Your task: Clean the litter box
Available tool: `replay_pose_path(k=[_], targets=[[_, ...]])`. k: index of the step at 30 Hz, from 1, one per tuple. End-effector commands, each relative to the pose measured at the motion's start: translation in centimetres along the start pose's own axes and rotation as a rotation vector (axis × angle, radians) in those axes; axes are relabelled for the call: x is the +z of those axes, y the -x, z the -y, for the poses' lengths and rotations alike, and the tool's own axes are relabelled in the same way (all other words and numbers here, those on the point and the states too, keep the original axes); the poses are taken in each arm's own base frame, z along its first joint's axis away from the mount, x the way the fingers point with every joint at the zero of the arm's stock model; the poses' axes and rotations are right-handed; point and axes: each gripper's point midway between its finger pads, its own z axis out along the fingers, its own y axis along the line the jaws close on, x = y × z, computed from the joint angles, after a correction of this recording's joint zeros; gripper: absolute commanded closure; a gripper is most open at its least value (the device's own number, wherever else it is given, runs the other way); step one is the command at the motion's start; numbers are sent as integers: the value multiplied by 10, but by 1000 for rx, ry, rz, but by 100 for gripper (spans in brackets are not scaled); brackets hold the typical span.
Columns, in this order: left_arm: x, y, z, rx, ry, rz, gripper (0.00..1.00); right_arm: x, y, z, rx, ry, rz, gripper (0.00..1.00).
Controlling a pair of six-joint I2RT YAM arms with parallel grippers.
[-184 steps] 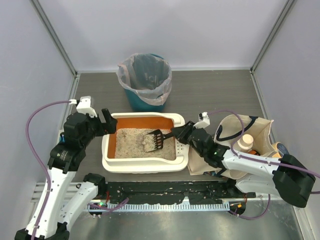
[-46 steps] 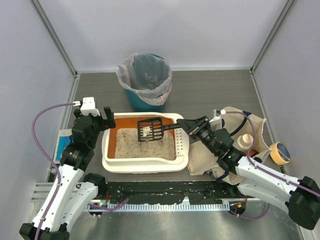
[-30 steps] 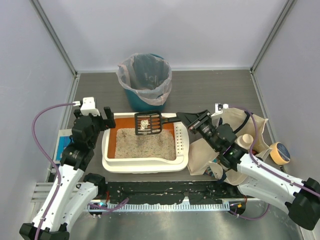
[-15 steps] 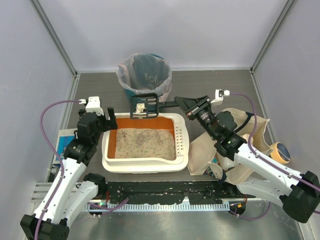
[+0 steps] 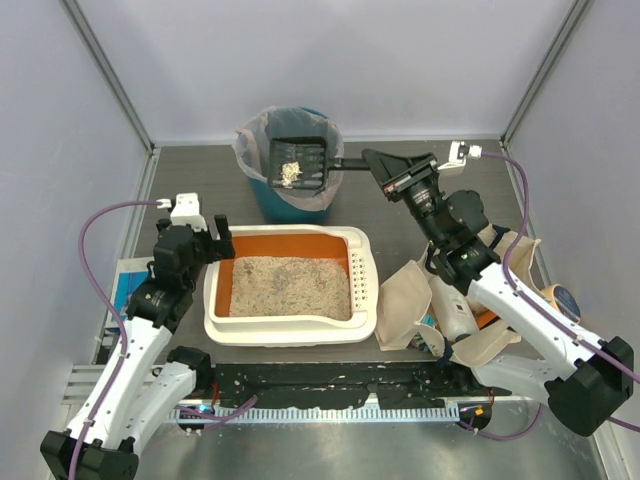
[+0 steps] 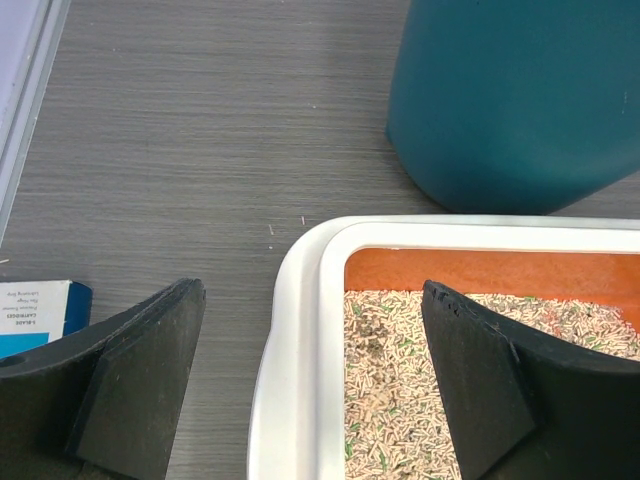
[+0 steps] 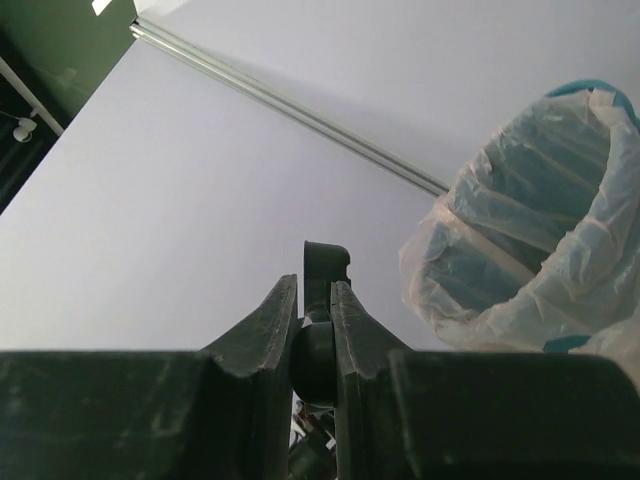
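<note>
The litter box point(image 5: 290, 329), a cream-white tray with orange inner walls and grey-beige litter, sits mid-table; its far-left corner shows in the left wrist view point(image 6: 300, 330). My right gripper point(image 5: 375, 163) is shut on the handle of a black slotted scoop point(image 5: 298, 163), held over the teal lined bin point(image 5: 262, 195) with pale clumps in it. In the right wrist view the jaws point(image 7: 316, 290) clamp the handle, the bin's liner point(image 7: 540, 250) to the right. My left gripper point(image 5: 218, 247) is open and empty, its fingers point(image 6: 140, 370) straddling the box's left rim.
A beige cloth tote bag point(image 5: 500, 262) with bottles lies right of the box. A tape roll point(image 5: 562, 300) sits at the far right. A blue-white carton point(image 5: 125, 290) lies left of the box, also seen in the left wrist view point(image 6: 35, 310). Grey walls enclose the table.
My right gripper has lifted the scoop with clumps out of the litter box and carried it back to above the bin. The left arm has shifted slightly at the box's left rim.
</note>
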Motion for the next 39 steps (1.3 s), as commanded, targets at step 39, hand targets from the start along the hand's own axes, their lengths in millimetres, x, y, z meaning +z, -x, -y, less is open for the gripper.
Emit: replay_pose_path(k=[39], targets=[[-3,20,4,-23,-13,46,6,81,-4,-12,-943,124,-122,99]])
